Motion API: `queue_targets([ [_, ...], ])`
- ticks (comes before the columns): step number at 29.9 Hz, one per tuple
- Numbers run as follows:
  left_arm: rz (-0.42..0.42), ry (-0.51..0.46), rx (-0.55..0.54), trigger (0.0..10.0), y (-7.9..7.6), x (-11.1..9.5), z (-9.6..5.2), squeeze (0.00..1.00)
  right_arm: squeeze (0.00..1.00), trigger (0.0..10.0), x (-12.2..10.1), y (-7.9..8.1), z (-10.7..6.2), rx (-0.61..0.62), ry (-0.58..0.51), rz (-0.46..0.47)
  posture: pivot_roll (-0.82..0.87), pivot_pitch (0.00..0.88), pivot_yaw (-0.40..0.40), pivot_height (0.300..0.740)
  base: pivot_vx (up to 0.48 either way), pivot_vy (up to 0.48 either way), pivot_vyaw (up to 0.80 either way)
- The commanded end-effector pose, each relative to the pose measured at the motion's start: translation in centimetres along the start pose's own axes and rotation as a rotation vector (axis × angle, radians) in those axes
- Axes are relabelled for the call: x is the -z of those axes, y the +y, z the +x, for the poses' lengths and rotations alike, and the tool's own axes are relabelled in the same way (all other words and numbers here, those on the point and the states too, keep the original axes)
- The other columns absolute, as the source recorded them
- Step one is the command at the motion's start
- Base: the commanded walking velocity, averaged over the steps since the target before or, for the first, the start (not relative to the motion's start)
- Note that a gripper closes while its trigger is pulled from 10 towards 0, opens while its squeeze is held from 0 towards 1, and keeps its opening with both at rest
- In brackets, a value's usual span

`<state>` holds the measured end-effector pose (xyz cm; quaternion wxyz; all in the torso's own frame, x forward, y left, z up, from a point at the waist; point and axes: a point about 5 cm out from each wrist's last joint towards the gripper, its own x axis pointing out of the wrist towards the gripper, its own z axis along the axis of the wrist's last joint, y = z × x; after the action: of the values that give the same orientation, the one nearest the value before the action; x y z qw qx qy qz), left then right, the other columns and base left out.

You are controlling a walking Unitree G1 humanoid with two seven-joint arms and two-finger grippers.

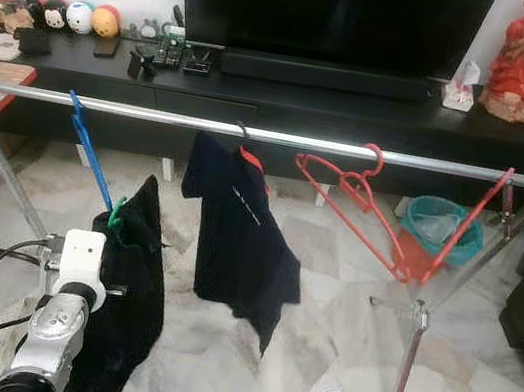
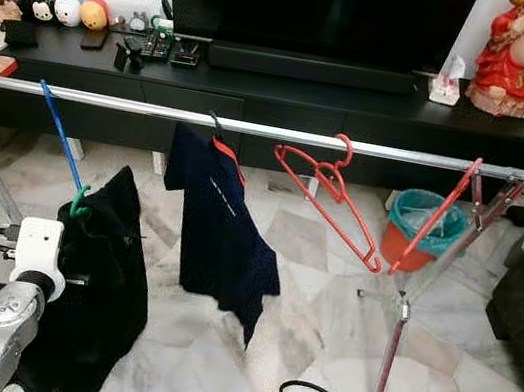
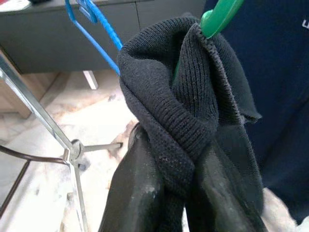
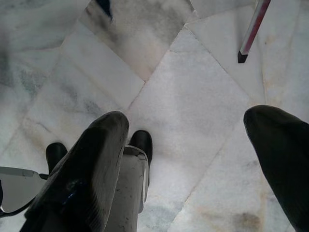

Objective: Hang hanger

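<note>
Green hanger point(image 3: 218, 14) in black garment point(image 3: 188, 111), pinched by left gripper point(image 3: 181, 188); lift hook over rail point(image 1: 253, 133) beside blue hanger point(image 1: 92, 151). Right gripper point(image 4: 188, 145) spread, idle.

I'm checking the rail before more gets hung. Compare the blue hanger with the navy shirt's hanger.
The blue hanger hangs bare near the rail's left end; the navy shirt's hanger is black and sits nearer the middle. The blue one carries nothing, while the black one holds the navy shirt. Both hook over the rail.
</note>
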<state>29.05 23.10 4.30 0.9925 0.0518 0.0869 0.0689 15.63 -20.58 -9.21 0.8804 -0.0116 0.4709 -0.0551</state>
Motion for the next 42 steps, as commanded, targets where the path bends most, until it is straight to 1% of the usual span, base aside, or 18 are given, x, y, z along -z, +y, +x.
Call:
queue_targets([
  [1,0.015,-0.055,-0.028,10.0,0.3,-1.1,0.3,0.00,0.00,10.0,0.1,0.2,0.0,-0.008,-0.005,-0.009,-0.07,0.000,0.012,0.740,0.000,0.000,0.00],
  [5,0.003,-0.056,-0.045,10.0,0.4,-1.3,0.5,0.00,0.00,10.0,-0.2,0.3,0.0,-0.014,-0.017,-0.036,-0.07,0.000,0.011,0.740,0.000,-0.190,0.46],
  [8,0.011,-0.058,-0.048,10.0,0.4,-1.3,0.5,0.00,0.00,10.0,-0.3,0.4,0.0,-0.024,-0.020,-0.015,-0.07,0.000,0.009,0.740,0.000,-0.261,0.70],
  [11,0.005,-0.059,-0.063,10.0,0.6,-1.4,0.5,0.00,0.00,10.0,-0.5,0.7,0.1,-0.045,-0.023,-0.013,-0.07,0.000,0.009,0.740,0.000,-0.265,0.00],
  [19,0.004,-0.059,-0.076,10.0,0.7,-1.5,0.5,0.00,0.00,10.0,-0.3,0.7,0.1,-0.049,-0.015,-0.003,-0.07,0.000,0.007,0.740,0.000,-0.264,0.00],
  [23,0.012,-0.051,-0.102,10.0,0.8,-1.5,0.6,0.00,0.00,10.0,-0.1,0.7,0.0,-0.057,-0.006,0.001,-0.07,0.000,0.007,0.740,0.000,-0.263,0.00],
  [26,0.011,-0.044,-0.134,10.0,1.2,-1.4,0.6,0.00,0.00,10.0,-0.1,0.8,0.0,-0.066,-0.006,0.003,-0.07,0.000,0.006,0.740,0.000,0.000,0.00],
  [29,0.016,-0.041,-0.143,10.0,1.4,-1.4,0.6,0.00,0.00,10.0,-0.1,0.8,0.0,-0.071,-0.005,0.001,-0.07,0.000,0.006,0.740,0.000,0.000,0.00],
  [34,0.016,-0.035,-0.157,10.0,1.5,-1.4,0.6,0.00,0.00,10.0,-0.1,0.8,0.0,-0.082,-0.005,-0.029,-0.07,0.000,0.005,0.740,0.000,0.000,0.00],
  [40,0.012,-0.022,-0.170,10.0,1.6,-1.2,0.6,0.00,0.00,10.0,0.0,0.9,0.0,-0.094,0.001,-0.052,-0.06,0.000,0.005,0.740,0.000,0.000,0.78],
  [42,0.013,-0.034,-0.157,10.0,1.5,-1.3,0.6,0.00,0.00,10.0,0.2,1.0,0.0,-0.102,0.005,-0.049,-0.06,0.000,0.004,0.740,0.000,0.000,0.80],
])
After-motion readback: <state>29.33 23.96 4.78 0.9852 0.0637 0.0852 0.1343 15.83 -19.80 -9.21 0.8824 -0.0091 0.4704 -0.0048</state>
